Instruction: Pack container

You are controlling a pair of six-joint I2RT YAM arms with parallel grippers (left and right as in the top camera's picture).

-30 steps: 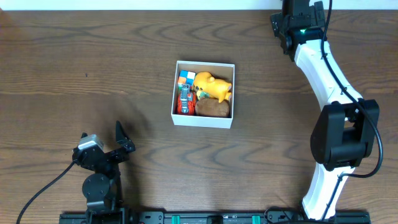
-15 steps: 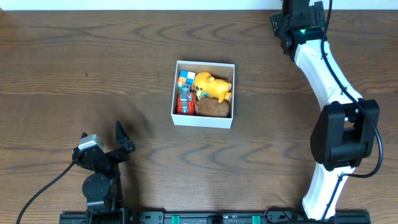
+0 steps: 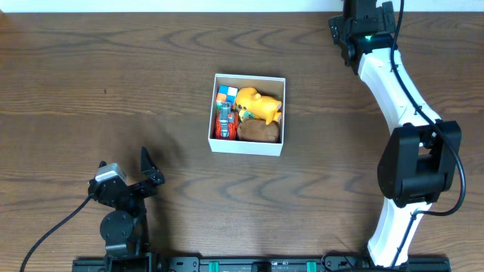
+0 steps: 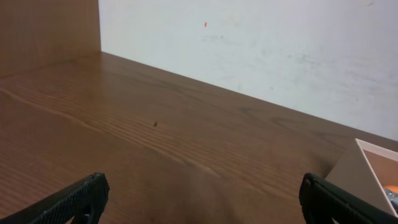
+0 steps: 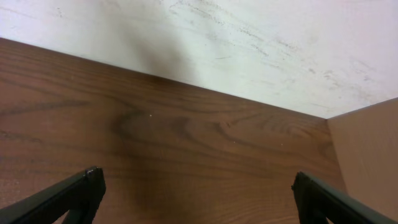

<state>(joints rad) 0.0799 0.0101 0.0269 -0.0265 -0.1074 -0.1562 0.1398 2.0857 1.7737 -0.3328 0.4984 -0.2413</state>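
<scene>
Left gripper (image 3: 125, 172) over table's left part and right gripper (image 5: 198, 186) at far right corner stay spread, empty; container (image 3: 247, 148) looks packed

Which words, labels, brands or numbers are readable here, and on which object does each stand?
None can be read.
The container has plain white walls, with no print showing.
The toys inside it are too small for any lettering to show.
The two wrist views show no print either.
</scene>
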